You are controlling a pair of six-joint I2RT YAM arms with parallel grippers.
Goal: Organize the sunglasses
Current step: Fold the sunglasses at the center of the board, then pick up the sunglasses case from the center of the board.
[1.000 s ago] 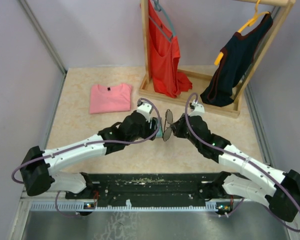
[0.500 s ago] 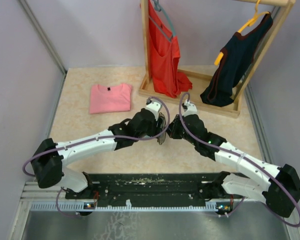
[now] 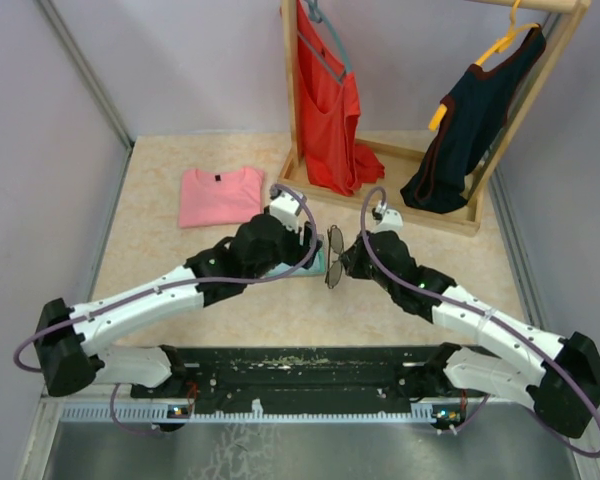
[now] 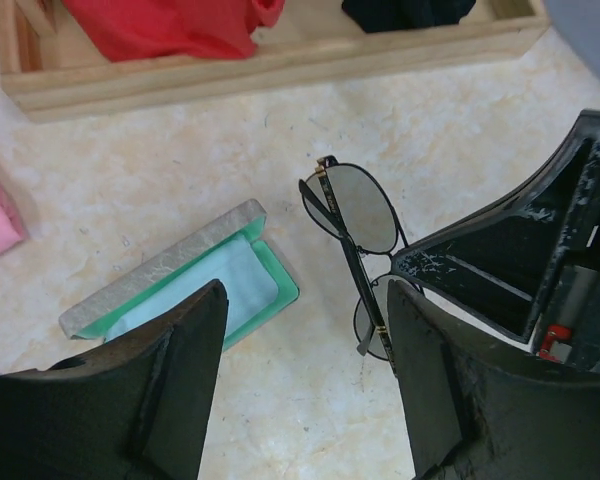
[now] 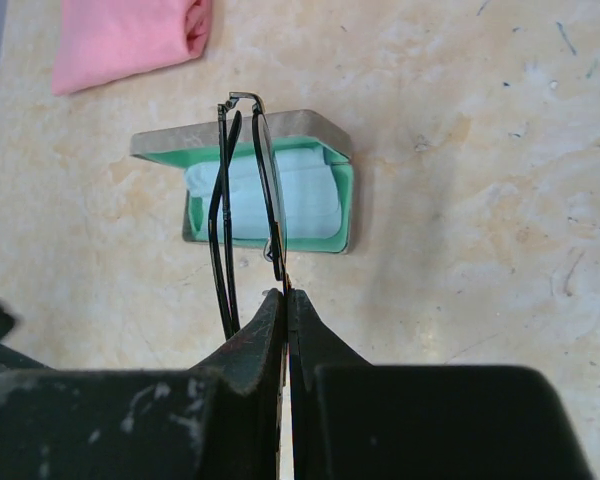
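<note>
The sunglasses (image 3: 334,246), thin dark wire frame with grey lenses, hang above the table in my right gripper (image 3: 346,262). In the right wrist view the gripper (image 5: 286,295) is shut on the frame's edge, and the sunglasses (image 5: 220,210) stick out over the open grey case (image 5: 280,124), whose green lining holds a light blue cloth (image 5: 310,195). My left gripper (image 3: 305,243) is just left of them. Seen from the left wrist, it (image 4: 305,390) is open with bare table between its fingers (image 4: 170,390). The sunglasses (image 4: 365,205) are ahead to the right and the case (image 4: 160,265) ahead to the left.
A folded pink shirt (image 3: 220,195) lies at the back left. A wooden clothes rack base (image 3: 450,220) stands behind the grippers with a red garment (image 3: 325,110) and a dark garment (image 3: 470,130) hanging on it. Purple walls close in the sides.
The left arm reached in close to the sunglasses half a second ago and has since pulled back left. The right gripper has kept its hold on the sunglasses, shifting only slightly.
</note>
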